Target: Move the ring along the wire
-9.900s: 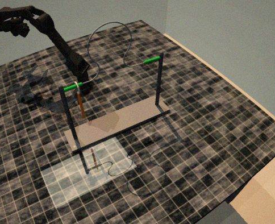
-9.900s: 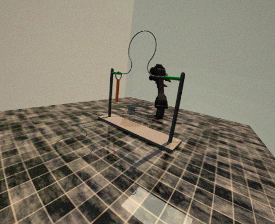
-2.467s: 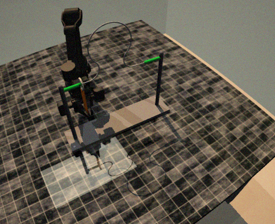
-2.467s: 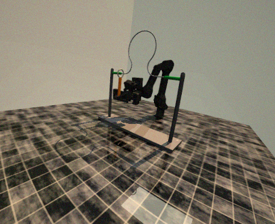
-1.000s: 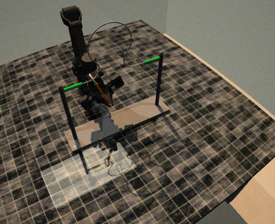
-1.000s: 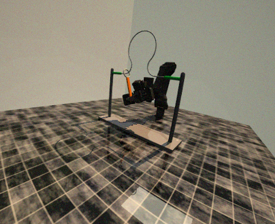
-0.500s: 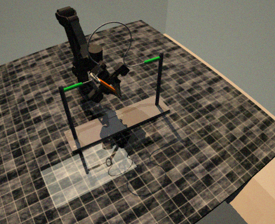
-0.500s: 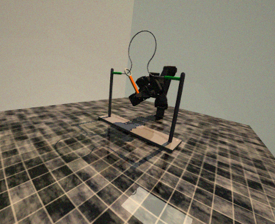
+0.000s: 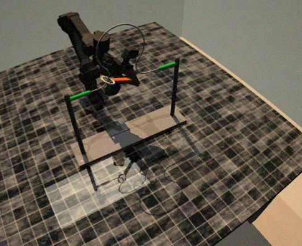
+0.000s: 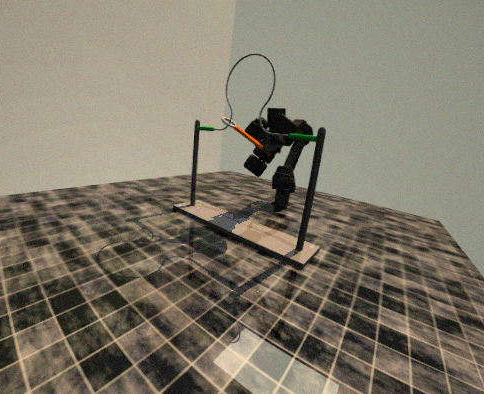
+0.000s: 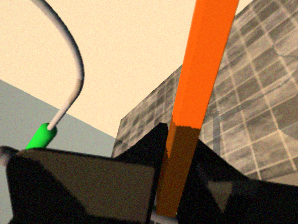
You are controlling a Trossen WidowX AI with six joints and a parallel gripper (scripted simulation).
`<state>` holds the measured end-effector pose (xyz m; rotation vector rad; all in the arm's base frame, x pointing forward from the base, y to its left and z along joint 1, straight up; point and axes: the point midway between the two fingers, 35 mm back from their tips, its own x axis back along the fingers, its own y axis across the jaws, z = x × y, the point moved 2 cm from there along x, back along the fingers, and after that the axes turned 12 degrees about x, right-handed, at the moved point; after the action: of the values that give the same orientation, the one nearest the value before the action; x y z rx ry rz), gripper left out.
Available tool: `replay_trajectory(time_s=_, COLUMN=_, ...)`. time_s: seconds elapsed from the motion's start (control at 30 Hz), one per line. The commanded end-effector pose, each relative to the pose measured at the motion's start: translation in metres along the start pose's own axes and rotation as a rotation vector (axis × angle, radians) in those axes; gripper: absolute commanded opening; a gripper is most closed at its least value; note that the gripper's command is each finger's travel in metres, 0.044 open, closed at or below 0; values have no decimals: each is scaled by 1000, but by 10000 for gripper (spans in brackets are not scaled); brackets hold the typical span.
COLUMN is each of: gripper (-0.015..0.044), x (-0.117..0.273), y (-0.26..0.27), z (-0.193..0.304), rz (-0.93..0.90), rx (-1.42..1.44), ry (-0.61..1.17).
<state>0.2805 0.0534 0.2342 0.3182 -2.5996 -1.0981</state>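
The ring (image 9: pixel 102 78) (image 10: pixel 223 119) is around the grey part of the wire (image 9: pixel 144 40) (image 10: pixel 275 80) (image 11: pixel 81 65), at the foot of the wire's big loop; whether it touches the wire cannot be told. In the top view it is nearer the left-hand green part (image 9: pixel 80 95) (image 10: pixel 206 129) than the right-hand green part (image 9: pixel 167 65) (image 10: pixel 302 136). Its orange handle (image 9: pixel 121 80) (image 10: pixel 247 136) (image 11: pixel 206 65) slants down, in the exterior view, to the claw (image 9: pixel 135 82) (image 10: pixel 263 148) (image 11: pixel 169 131), whose fingers are nearly closed and grip the handle's far end. Two dark posts (image 9: pixel 75 125) (image 10: pixel 194 165) carry the wire's ends above a flat base board (image 9: pixel 157 123) (image 10: pixel 275 237), which lies on the checkered worktop (image 9: pixel 237 150) (image 10: pixel 130 320) (image 11: pixel 260 100).
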Motion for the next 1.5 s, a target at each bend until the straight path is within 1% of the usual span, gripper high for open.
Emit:
replay_trajectory(time_s=0.0, gripper=-150, x=9, y=12, z=-3, rz=-43, rx=-86, ry=54)
replay_trajectory(time_s=0.17, gripper=-150, x=20, y=27, z=-11, rz=-119, rx=-197, ry=123)
replay_trajectory(time_s=0.27, gripper=-150, x=24, y=38, z=-17, rz=-165, rx=-275, ry=134)
replay_trajectory(time_s=0.73, gripper=-150, x=33, y=75, z=-46, rz=-319, rx=-578, ry=97)
replay_trajectory(time_s=1.17, gripper=-150, x=45, y=98, z=-78, rz=-446, rx=-828, ry=67)
replay_trajectory(time_s=1.33, gripper=-150, x=49, y=102, z=-89, rz=-478, rx=-899, ry=56)
replay_trajectory(time_s=1.47, gripper=-150, x=46, y=109, z=-99, rz=-461, rx=-957, ry=7)
